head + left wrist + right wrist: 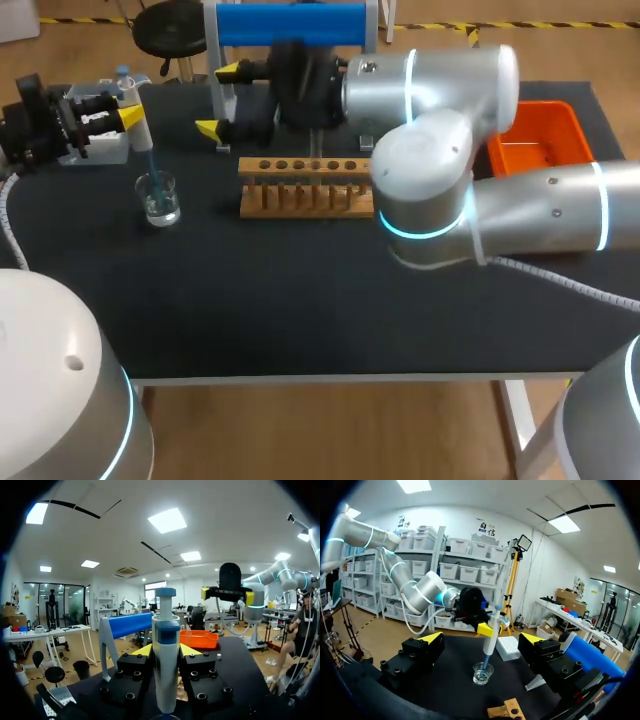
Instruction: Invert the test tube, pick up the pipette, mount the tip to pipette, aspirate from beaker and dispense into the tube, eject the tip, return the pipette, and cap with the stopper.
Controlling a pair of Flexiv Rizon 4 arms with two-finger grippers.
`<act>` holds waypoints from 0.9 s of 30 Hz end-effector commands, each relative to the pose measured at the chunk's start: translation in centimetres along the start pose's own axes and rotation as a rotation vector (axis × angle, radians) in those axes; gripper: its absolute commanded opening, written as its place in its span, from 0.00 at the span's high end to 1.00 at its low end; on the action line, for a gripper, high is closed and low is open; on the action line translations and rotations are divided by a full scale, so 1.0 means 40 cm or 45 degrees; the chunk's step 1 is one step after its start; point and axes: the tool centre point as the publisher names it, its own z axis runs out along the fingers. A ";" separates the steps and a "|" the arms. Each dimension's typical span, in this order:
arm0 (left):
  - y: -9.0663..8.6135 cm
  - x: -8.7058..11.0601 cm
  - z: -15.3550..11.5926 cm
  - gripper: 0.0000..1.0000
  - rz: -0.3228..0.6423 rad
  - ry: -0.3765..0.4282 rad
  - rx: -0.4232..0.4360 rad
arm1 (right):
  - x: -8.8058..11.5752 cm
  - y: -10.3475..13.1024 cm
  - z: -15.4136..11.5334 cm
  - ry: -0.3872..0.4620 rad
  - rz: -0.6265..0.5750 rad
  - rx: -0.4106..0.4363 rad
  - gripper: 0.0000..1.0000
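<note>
My left gripper (128, 118) is shut on the white and blue pipette (165, 655), which stands upright between its fingers (144, 651). The pipette's blue tip (152, 165) reaches down into the glass beaker (159, 200) at the table's left. In the right wrist view the pipette (492, 632) stands over the beaker (483, 673), straight ahead of my right gripper (482, 640). My right gripper (218, 100) hangs open and empty behind the wooden tube rack (305, 186), facing left towards the beaker. I cannot make out a test tube, but a small white stopper stands on the table near the orange bin in the left wrist view.
A blue-topped pipette stand (290, 25) rises at the back of the table. An orange bin (535, 135) sits at the back right. A white tip box (509, 647) lies beside the beaker. My right arm's bulky elbow (425, 185) hangs over the rack's right end.
</note>
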 end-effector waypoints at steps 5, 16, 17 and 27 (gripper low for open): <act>-0.001 -0.002 0.000 1.00 -0.001 0.002 -0.003 | -0.035 0.051 0.011 0.690 0.000 -0.040 0.00; -0.001 -0.002 0.000 1.00 -0.001 0.002 -0.003 | -0.059 0.104 0.063 0.816 -0.001 -0.118 0.58; -0.001 -0.002 0.000 1.00 -0.001 0.002 -0.003 | -0.061 0.108 0.068 0.819 0.000 -0.120 0.60; -0.001 -0.002 0.000 1.00 -0.001 0.002 -0.003 | -0.086 0.140 0.122 0.843 0.046 -0.176 1.00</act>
